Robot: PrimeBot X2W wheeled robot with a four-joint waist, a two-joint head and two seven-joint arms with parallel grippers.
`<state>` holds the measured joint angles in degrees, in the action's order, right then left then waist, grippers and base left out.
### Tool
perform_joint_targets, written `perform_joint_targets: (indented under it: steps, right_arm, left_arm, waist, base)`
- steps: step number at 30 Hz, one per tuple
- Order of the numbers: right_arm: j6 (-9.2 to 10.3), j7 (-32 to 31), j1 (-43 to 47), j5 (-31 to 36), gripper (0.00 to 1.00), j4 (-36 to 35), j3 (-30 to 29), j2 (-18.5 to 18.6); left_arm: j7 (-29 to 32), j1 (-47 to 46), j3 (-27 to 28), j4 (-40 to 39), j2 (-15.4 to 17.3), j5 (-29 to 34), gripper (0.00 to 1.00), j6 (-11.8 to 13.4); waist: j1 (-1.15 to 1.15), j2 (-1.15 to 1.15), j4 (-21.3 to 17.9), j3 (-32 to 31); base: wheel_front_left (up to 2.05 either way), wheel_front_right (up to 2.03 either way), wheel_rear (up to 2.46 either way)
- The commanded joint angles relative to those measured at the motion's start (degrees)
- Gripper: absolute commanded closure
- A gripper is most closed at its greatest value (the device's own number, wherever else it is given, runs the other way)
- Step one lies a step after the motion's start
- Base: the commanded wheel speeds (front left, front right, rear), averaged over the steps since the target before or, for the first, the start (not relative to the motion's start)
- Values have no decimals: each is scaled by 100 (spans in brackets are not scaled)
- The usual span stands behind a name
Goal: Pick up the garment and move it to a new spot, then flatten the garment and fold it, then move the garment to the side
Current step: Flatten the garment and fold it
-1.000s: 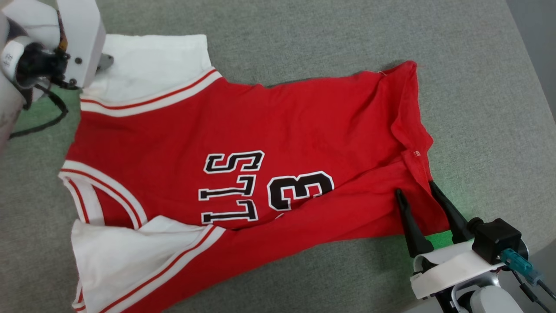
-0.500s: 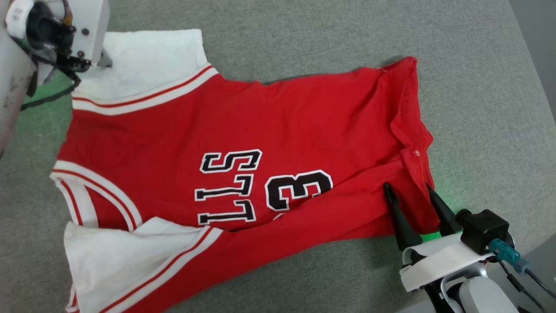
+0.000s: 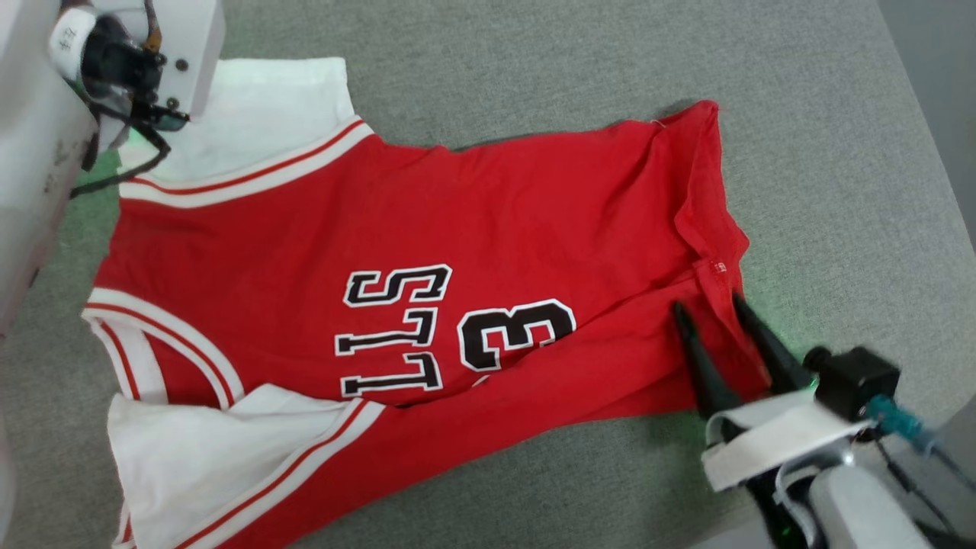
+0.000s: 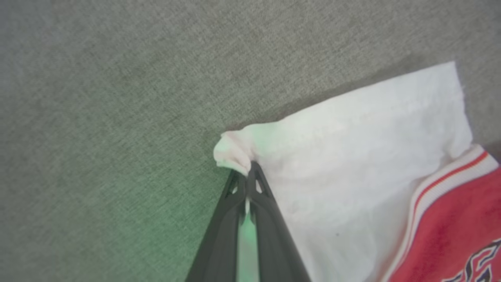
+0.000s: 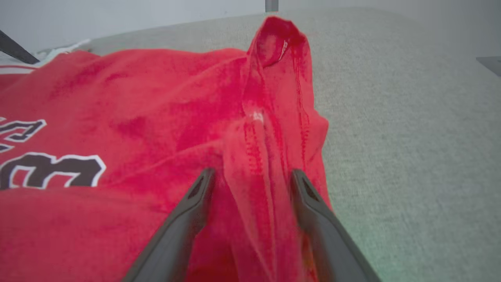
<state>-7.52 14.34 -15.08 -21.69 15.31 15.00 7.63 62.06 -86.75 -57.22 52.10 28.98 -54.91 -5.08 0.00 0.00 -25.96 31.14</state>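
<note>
The garment (image 3: 457, 229), a red jersey with white sleeves and black lettering, lies spread on the grey surface. At its far left white sleeve, my left gripper (image 4: 250, 168) is shut, pinching the sleeve's corner, which bunches up at the fingertips. In the head view the left wrist body (image 3: 145, 53) covers that corner. My right gripper (image 3: 707, 303) is open at the right hem. Its two fingers straddle a raised fold of red cloth (image 5: 258, 149), one finger on each side.
The grey fabric surface (image 3: 534, 61) runs all around the garment, with bare room above it and to its right. The surface's right edge (image 3: 942, 152) slants down the picture, with darker floor beyond it.
My left gripper has shut on the white sleeve corner. My right gripper has slid further along the red hem fold, still open. The head view has shifted a little.
</note>
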Motion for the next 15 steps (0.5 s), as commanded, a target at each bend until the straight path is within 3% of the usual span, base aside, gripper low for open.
perform_joint_targets:
  steps: [1,6,10,15]
  right_arm:
    - [8,-117,-182,-128,0,-77,-53,88]
    - [8,-1025,-685,-453,0,-321,-75,416]
    - [8,-2230,-1265,-658,0,-401,-1,780]
    - [8,-3812,-2068,-726,0,-191,-105,937]
  left_arm:
    - [-22,285,-68,77,-68,-23,100,-66]
    - [-165,262,-66,180,-87,-80,100,-134]
    - [-229,218,-77,215,-176,-98,100,-162]
    - [-330,174,-84,265,-259,-147,100,-200]
  waist:
    - [0,0,39,-60]
    - [0,0,94,-116]
    - [0,0,167,-97]
    - [0,0,244,-58]
  base:
    - [0,0,0]
    - [0,0,0]
    - [0,0,0]
    - [0,0,0]
